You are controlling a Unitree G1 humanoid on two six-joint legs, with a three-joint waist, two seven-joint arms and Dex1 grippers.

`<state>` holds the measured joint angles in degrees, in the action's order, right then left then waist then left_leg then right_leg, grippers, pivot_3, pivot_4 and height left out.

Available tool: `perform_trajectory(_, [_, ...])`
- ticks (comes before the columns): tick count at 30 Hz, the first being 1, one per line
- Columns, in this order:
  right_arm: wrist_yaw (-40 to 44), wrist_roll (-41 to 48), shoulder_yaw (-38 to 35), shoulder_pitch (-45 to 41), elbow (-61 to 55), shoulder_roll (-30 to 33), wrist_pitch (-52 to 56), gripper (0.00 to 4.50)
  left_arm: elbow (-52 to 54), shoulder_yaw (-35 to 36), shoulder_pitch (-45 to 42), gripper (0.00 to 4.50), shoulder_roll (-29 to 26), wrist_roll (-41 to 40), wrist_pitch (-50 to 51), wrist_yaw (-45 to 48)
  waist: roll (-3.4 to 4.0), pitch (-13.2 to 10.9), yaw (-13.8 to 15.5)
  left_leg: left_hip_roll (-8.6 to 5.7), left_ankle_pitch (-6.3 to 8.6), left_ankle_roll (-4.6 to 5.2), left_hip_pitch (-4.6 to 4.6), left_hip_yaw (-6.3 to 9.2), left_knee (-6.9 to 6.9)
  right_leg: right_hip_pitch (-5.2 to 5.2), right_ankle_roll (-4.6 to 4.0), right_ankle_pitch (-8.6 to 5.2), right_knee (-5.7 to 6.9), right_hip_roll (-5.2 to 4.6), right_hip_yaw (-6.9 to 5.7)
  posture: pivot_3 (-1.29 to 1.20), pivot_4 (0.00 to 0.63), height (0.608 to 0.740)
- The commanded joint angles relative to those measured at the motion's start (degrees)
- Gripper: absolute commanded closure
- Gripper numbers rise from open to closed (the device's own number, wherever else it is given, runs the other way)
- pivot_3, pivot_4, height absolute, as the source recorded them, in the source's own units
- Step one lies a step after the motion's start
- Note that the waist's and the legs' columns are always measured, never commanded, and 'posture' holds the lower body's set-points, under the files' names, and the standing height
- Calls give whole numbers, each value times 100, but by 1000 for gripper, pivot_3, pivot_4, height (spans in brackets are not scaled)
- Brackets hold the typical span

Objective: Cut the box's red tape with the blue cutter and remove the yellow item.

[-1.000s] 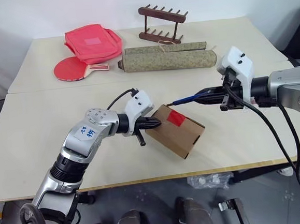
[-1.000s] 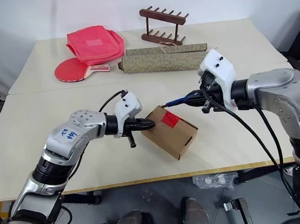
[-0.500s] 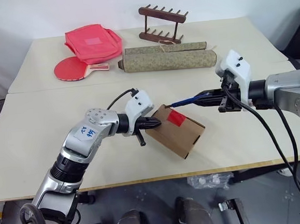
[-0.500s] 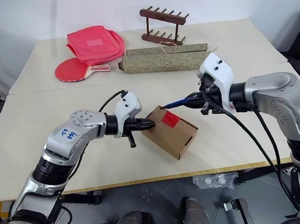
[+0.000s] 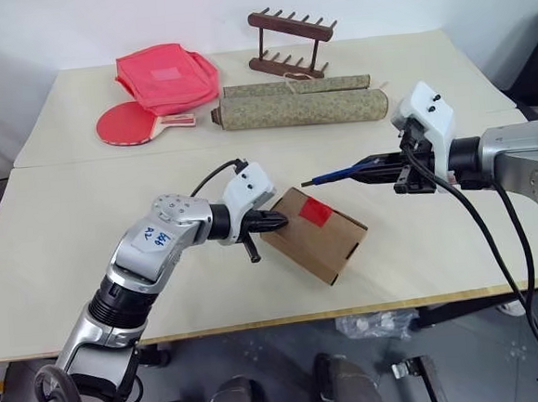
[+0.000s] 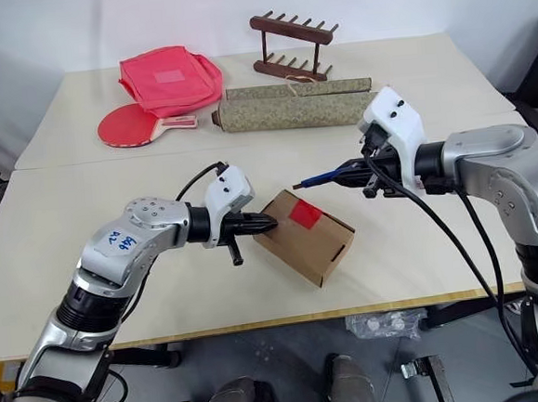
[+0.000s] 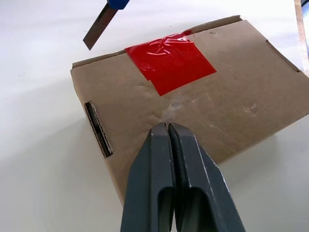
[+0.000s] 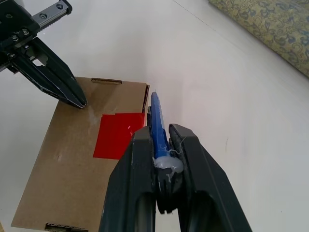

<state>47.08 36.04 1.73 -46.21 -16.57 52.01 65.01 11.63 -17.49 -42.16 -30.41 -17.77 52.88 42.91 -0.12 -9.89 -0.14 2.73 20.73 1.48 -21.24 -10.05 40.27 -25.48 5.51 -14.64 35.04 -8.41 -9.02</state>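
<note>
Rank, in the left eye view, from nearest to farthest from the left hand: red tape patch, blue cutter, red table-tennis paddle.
1. Red tape patch, on the brown carton beside the left hand.
2. Blue cutter, beyond the carton, rightward.
3. Red table-tennis paddle, far table, left.

The left gripper [image 6: 269,223] is pressing its closed tips against the box [image 6: 304,236]. The right gripper [image 6: 349,171] is holding the blue cutter [image 6: 321,177] just above the red tape [image 6: 305,215].
</note>
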Motion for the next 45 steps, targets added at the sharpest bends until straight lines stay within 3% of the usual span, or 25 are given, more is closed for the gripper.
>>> perform_trajectory(1, [-1, 73, -181, -134, -173, -35, -50, 4338, 42, -119, 102, 4439, -114, 80, 158, 47, 0, 0, -1, 0, 0, 0, 0, 0, 0, 0, 0, 0, 0, 0, 0, 0, 150, 740])
perform_trajectory(45, [53, 152, -289, -102, -348, 58, 144, 4338, -2, -106, 80, 4439, -56, 125, 148, 34, 0, 0, 3, 0, 0, 0, 0, 0, 0, 0, 0, 0, 0, 0, 0, 0, 150, 740])
